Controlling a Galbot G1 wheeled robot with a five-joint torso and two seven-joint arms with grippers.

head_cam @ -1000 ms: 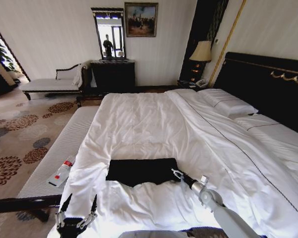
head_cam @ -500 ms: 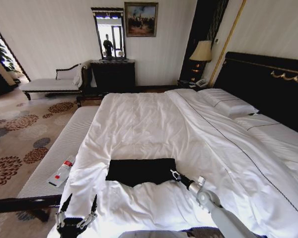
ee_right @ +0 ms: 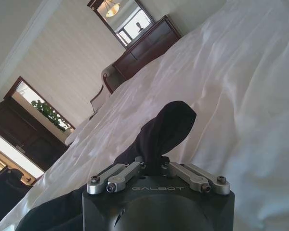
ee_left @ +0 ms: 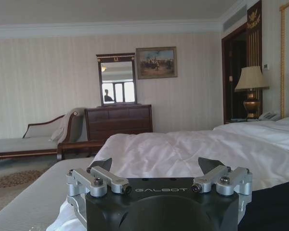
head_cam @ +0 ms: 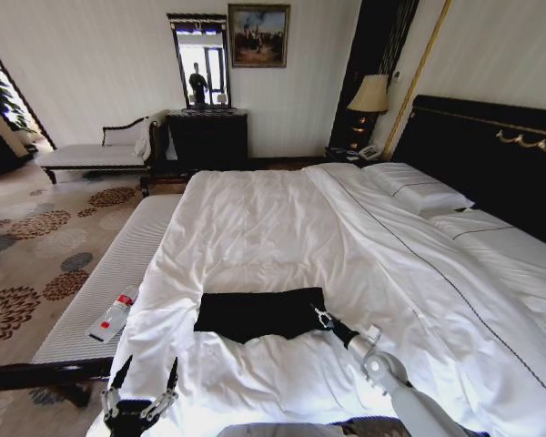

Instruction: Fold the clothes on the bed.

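Note:
The clothes, one black T-shirt (head_cam: 255, 314), lie as a flat dark rectangle near the front edge of the bed (head_cam: 282, 218), which has a white duvet. My right gripper (head_cam: 321, 318) is at the shirt's right edge. In the right wrist view that gripper (ee_right: 156, 166) is shut on a bunched fold of the black shirt (ee_right: 166, 127), which rises off the duvet. My left gripper (head_cam: 147, 366) hangs low at the bed's front left corner, apart from the shirt. In the left wrist view its fingers (ee_left: 106, 166) stand wide open with nothing between them.
A narrow white-cushioned bench (head_cam: 118, 264) runs along the bed's left side with a water bottle (head_cam: 114, 314) on it. Pillows (head_cam: 423, 193) and the dark headboard (head_cam: 491, 155) are at the right. A chaise (head_cam: 91, 155) and a dresser (head_cam: 207, 137) stand by the far wall.
My right wrist has risen while its fingertips stay at the shirt's right edge. The left arm has not moved.

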